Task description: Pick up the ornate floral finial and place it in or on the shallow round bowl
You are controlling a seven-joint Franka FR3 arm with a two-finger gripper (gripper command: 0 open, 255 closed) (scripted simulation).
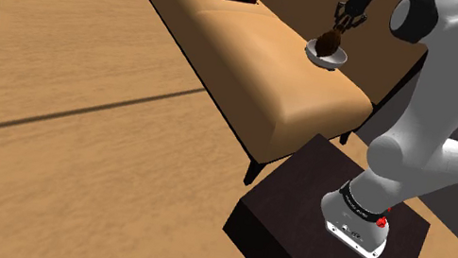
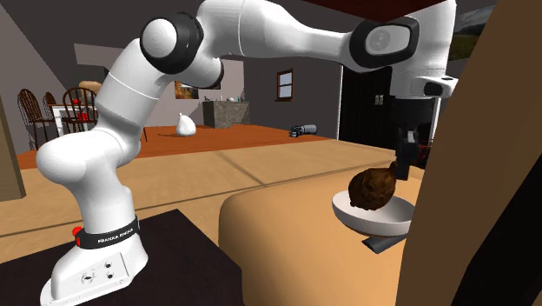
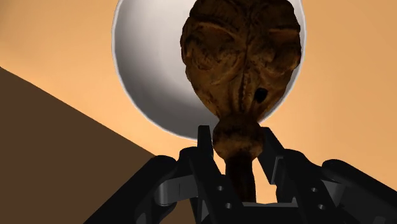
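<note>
Gripper (image 3: 235,137) fingers are pinched on the neck of the brown finial (image 3: 238,57), so it is held; the tan bench (image 1: 248,59) is used as a table; the white bowl (image 3: 146,63) is set there, the finial's head laid inside.
</note>
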